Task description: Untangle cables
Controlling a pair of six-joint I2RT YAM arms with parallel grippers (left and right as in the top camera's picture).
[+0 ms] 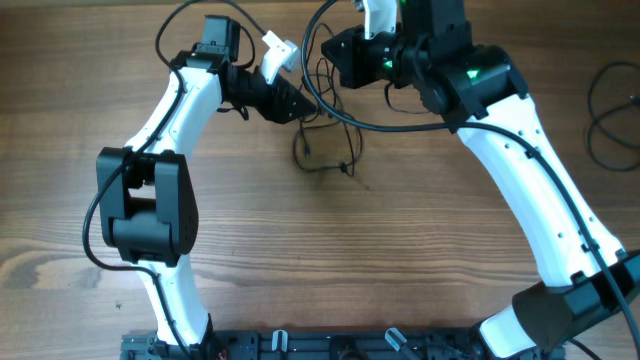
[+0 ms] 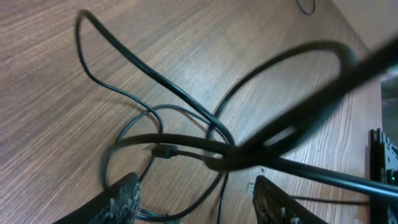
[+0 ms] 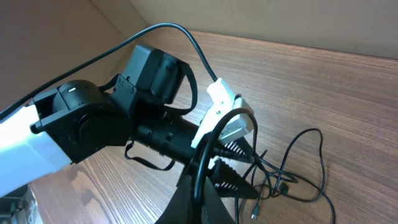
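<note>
1. The cables (image 1: 325, 127) lay as a loose snarl of thin black cords on the table (image 1: 300, 260), just in front of the left gripper (image 1: 305, 108). A few strands rose from the snarl, up past that gripper's far side.
2. From the left wrist view I judged the cords (image 2: 217, 146) light, limp and smooth-jacketed. They would trail and slide rather than lift as one piece. Hauling on any strand would likely cinch the crossing tighter.
3. A small plug (image 2: 165, 151) sat on one strand just ahead of the left gripper. I took it for the part most apt to snag in a loop.
4. I reckoned the best hold was a single strand close beside the crossing, or just behind a plug. The crossing itself looked like a poor place to grip.
5. The left gripper (image 2: 198, 185) stood with its fingers (image 2: 121, 199) well apart and strands running between them. I saw nothing clamped. Whether a cord brushed a pad, I could not tell.
6. The right gripper (image 3: 198, 193) hung beyond the left gripper (image 3: 231, 167) and higher, pinched tight. A black loop sprang from its tips, so I read it as holding one cord. The rest of the tangle (image 3: 273, 168) lay slack below.
7. With that cord held high, I judged a slow pull from the left safest.
</note>
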